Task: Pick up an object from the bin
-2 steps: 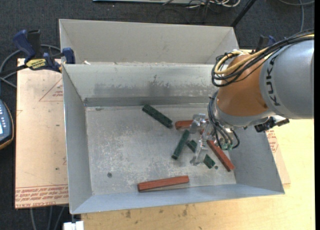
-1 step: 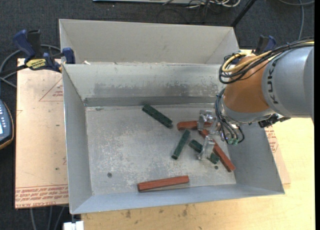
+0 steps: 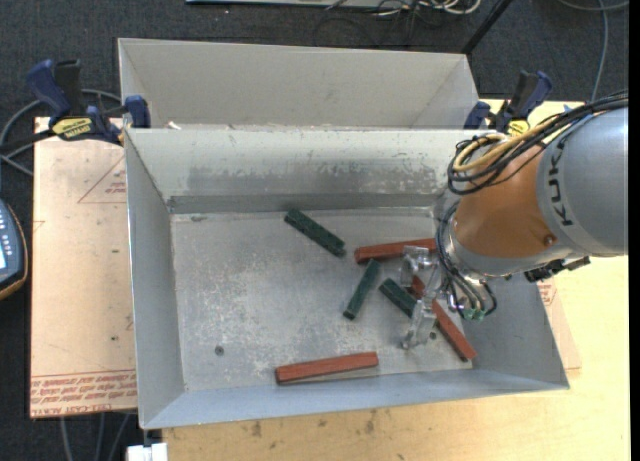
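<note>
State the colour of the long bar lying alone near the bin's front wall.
Reddish-brown. The long bar shows plainly in the camera view.

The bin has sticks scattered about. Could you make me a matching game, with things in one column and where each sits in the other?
Things:
1. longest red stick
2. leftmost green stick
3. gripper
4. shortest green stick

Places:
A. at the right side of the bin, beside a slanted red stick
B. by the wall nearest the camera
C. towards the far wall, apart from the rest
D. just left of the gripper

Pairs: 1-B, 2-C, 3-A, 4-D
</note>
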Robot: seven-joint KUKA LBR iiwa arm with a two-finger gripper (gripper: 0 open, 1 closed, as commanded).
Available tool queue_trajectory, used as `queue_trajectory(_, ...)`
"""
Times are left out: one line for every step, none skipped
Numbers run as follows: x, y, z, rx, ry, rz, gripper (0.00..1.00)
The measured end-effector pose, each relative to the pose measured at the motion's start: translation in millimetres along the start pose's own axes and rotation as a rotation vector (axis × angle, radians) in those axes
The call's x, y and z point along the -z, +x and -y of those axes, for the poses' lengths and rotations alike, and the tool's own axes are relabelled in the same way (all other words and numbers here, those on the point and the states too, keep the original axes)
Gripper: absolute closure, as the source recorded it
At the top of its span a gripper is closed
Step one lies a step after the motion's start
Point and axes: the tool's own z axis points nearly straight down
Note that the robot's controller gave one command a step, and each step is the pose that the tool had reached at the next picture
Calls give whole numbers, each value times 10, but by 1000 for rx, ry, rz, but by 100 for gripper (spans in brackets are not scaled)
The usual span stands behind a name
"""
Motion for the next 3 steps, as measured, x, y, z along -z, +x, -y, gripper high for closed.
queue_trajectory(-2,-373,437,-24,2,4,0)
queue_trajectory(-2,-366,417,-20,1,3,0)
queue_trajectory(-2,-366,415,-20,1,3,0)
